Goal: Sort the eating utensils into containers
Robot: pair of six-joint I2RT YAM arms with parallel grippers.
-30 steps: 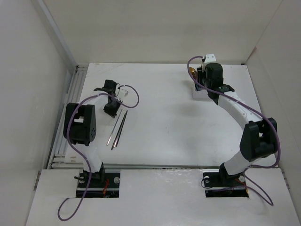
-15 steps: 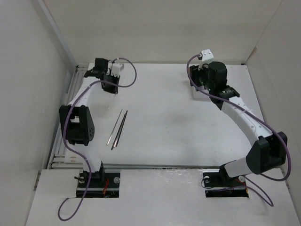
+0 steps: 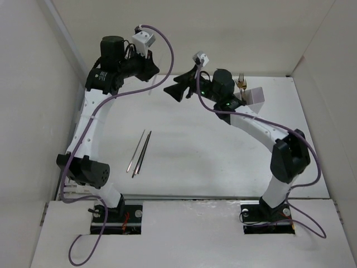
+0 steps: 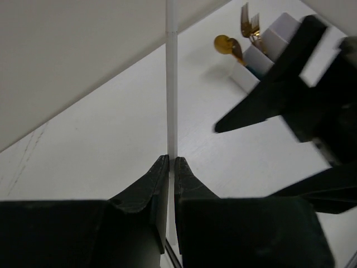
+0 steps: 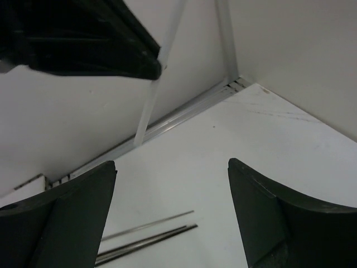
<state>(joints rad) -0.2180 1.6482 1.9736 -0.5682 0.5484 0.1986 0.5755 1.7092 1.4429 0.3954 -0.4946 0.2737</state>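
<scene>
I am seeing the box (image 3: 255, 96) sitting by the far right corner of the bench (image 3: 212, 162) with a gold fork (image 3: 241, 82) and a spoon (image 4: 225, 43) standing in it, so I am judging that part done. The chopsticks (image 3: 139, 152) are lying loose toward the left edge, waiting to be sorted. Both arms are hanging high over the far edge: the right gripper (image 5: 172, 163) is gaping wide and empty, and the left gripper (image 4: 172, 159) is showing its jaws pressed together, though I am failing to tell whether anything thin is pinched between them.
</scene>
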